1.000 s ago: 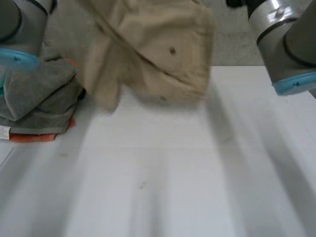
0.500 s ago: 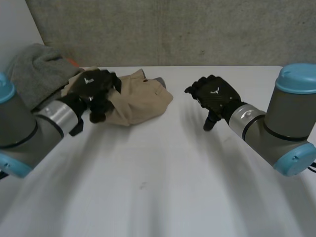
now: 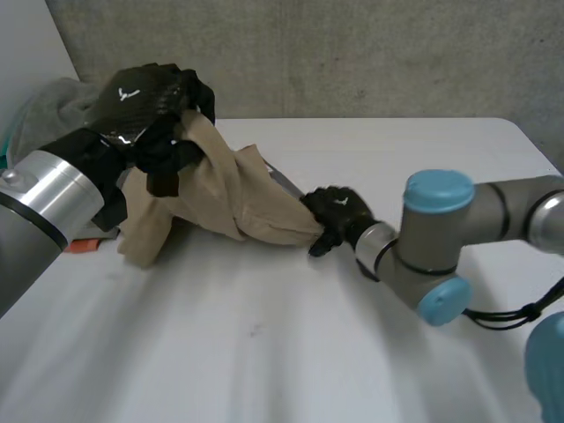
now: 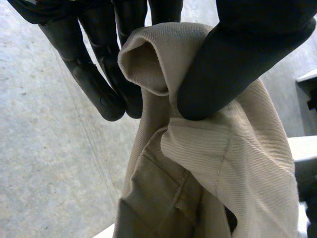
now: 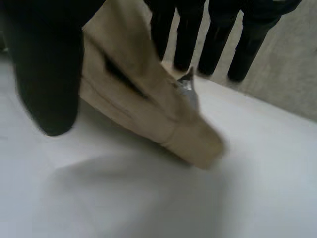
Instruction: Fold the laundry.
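Two ends of one tan garment (image 3: 238, 198) are being dealt with at once. The left robot hand (image 3: 145, 97) is raised above the far left part of the tabletop (image 3: 291, 352), clamped on a rolled fold of the cloth. Its wrist view has the thumb (image 4: 237, 59) pressing that fold against the fingers (image 4: 104, 84), so the fabric hangs from it in a slope. The low end lies on the tabletop near the middle. There the right robot hand (image 3: 337, 211) straddles the cloth with straight fingers (image 5: 218, 44) and the thumb (image 5: 44, 74) spread wide, not closed on it (a pinning stance, by my reading). Holding one end high and the other low would pull the crumpled garment out long, which folding needs first. Behind the left arm sits a grey towel heap (image 3: 53, 101), out of the way.
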You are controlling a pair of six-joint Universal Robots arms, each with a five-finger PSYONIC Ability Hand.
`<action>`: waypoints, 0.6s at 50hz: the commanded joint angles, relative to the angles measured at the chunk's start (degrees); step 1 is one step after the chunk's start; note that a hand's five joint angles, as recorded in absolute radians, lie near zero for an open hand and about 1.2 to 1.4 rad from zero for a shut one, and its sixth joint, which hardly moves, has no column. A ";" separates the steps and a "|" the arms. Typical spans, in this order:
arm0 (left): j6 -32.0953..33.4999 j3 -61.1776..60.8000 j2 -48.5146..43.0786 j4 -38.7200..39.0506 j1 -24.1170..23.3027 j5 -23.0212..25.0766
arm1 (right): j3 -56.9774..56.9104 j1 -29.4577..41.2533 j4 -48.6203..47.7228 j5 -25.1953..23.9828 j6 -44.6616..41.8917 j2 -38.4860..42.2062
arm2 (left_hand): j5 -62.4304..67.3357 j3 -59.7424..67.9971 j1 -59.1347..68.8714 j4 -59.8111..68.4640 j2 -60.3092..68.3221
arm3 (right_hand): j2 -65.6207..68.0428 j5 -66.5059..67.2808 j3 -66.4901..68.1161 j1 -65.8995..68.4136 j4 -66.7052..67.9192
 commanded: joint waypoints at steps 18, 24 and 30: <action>4.65 -2.52 -7.06 -11.04 5.04 2.70 | 13.27 -11.77 21.64 1.73 -30.35 -36.78 | 12.93 11.88 16.17 11.31 11.39 | 46.71 47.48 47.72 46.72 47.91; 10.02 -0.77 -15.40 -14.03 3.90 2.34 | 12.91 -13.62 34.75 0.06 -35.19 -36.62 | 12.93 11.88 16.17 11.31 11.39 | 46.71 47.48 47.72 46.72 47.91; 10.82 8.17 -25.59 -13.16 0.48 0.07 | 8.81 -11.86 33.98 0.75 -35.37 -27.76 | 12.93 11.88 16.17 11.31 11.39 | 46.71 47.48 47.72 46.72 47.91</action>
